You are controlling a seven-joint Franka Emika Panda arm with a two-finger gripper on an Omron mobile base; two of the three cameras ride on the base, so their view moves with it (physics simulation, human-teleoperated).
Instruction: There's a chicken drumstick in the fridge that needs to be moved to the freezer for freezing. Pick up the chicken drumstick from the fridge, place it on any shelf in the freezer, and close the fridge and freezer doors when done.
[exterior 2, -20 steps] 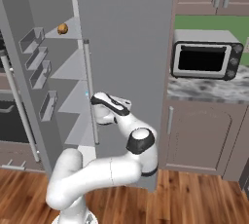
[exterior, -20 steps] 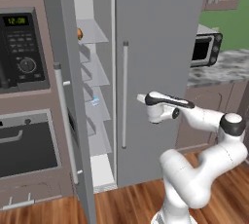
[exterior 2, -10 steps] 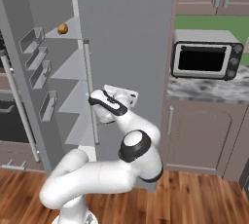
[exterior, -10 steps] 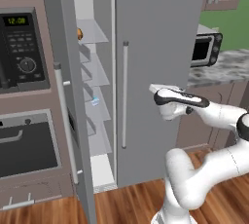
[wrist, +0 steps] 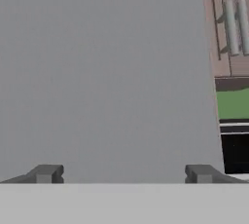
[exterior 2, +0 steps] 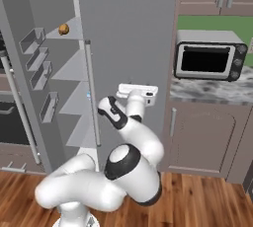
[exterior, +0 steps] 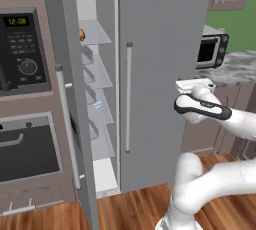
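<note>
Fridge door point(exterior: 165, 74) shut; gripper point(wrist: 121, 173), jaws wide apart and empty, faces it. Open freezer door point(exterior: 67, 99) lies to its left.

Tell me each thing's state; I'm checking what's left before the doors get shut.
fridge door: closed.
freezer door: open.
chicken drumstick: resting on a freezer shelf.
gripper: open, empty, facing the fridge door.
toaster oven: door closed.

Both base views look forward and slightly down from behind the arm, left and right, sharing the closed fridge door point(exterior: 160, 74) and the open freezer point(exterior 2: 69, 68). The hand view faces that flat door point(wrist: 107, 72) closely, wall cabinets at right.
</note>
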